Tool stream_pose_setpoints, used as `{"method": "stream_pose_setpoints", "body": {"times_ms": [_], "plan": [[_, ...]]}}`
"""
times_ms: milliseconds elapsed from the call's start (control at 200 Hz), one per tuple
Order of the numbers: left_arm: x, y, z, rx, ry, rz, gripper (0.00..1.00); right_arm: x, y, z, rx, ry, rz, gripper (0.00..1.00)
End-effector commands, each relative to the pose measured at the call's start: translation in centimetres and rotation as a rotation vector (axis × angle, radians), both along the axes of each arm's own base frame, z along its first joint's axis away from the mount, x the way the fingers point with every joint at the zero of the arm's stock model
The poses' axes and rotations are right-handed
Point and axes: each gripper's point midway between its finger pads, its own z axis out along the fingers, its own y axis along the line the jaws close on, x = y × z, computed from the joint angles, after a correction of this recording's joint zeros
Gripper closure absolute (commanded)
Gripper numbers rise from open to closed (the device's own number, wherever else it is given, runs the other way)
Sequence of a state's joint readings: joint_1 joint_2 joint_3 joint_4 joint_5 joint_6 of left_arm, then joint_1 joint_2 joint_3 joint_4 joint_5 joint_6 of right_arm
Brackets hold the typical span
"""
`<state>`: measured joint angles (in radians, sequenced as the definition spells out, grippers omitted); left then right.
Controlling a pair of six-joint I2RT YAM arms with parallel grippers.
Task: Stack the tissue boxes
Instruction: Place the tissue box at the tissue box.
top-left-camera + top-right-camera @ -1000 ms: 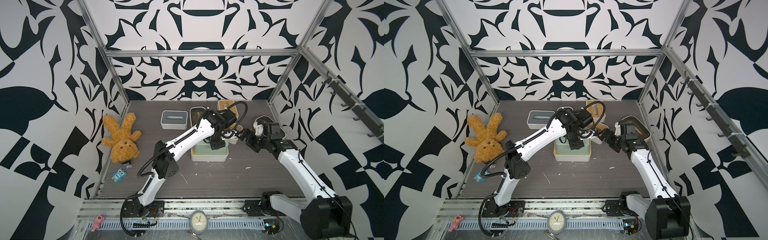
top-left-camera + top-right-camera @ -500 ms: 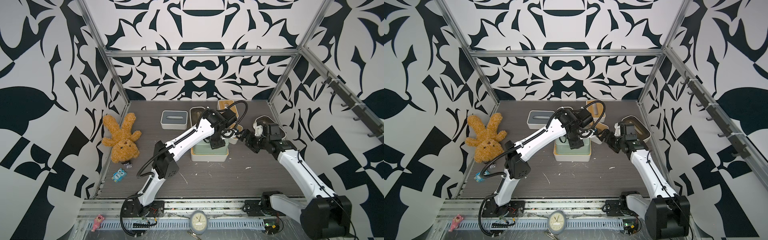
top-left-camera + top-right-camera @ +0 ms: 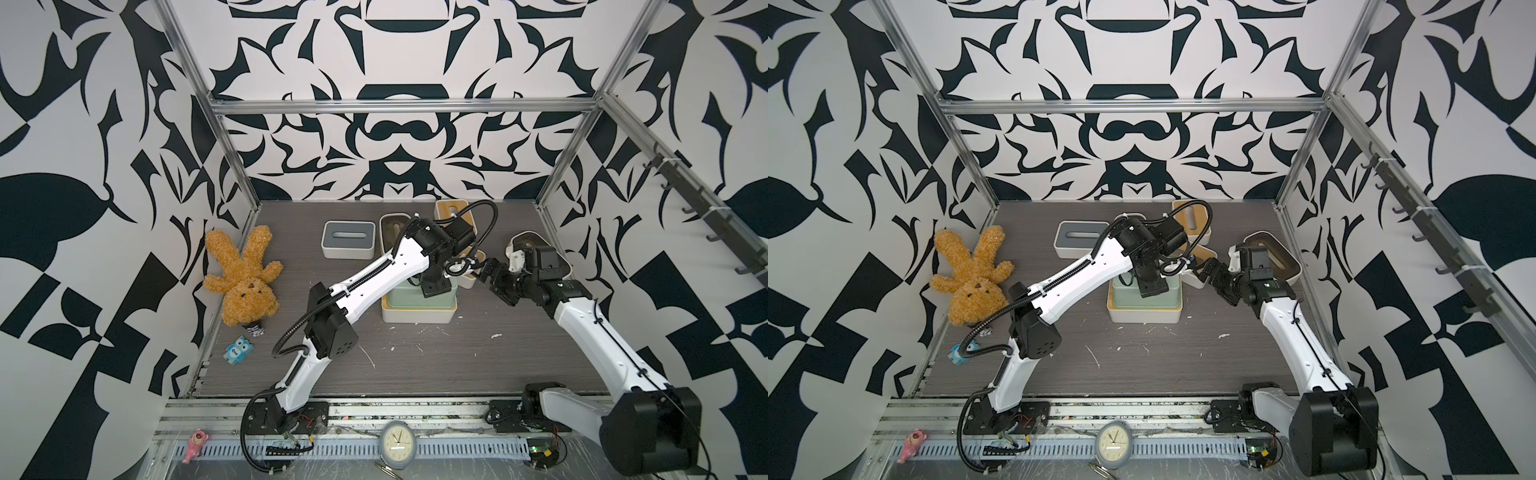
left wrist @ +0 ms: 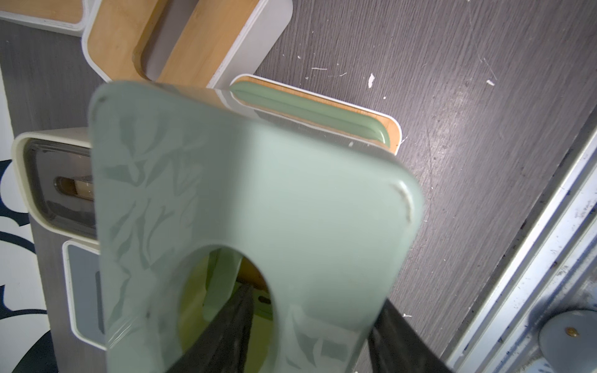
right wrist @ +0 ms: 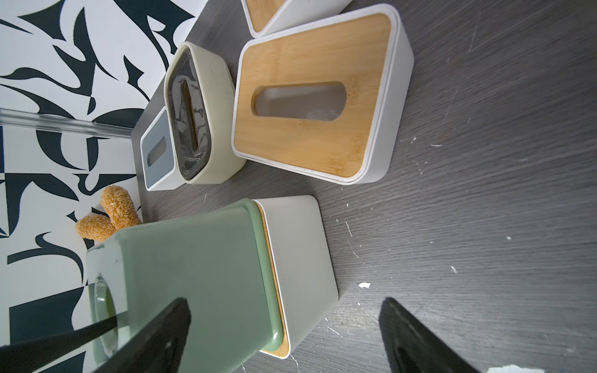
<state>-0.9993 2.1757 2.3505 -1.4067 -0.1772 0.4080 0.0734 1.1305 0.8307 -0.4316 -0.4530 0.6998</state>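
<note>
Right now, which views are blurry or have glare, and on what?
Left wrist view: the mint green tissue box is close-up and soft, with faint reflections on top. Right wrist view: right gripper's fingers blurred, glare on the rounded cream box's dark glossy lid. Both top views: sharp, evenly lit.

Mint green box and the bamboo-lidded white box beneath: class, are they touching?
Touching. Right wrist view: mint green box sits flush on the white box, no gap.
</note>
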Motion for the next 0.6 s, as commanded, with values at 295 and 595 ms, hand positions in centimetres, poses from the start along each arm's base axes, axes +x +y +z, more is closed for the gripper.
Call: {"method": "stream_pose_setpoints", "body": {"times_ms": [295,595], "plan": [[-0.4,0.8,5.0,-0.082,-0.079,-0.006,0.40,0.8,0.2,0.9,0.013,-0.033,0.003,0.05],[1.1,1.7,11.0,-0.309,-0.237,0.127,0.36,1.2,-0.1,0.3,-0.006,-0.022,-0.011,0.06]]}}
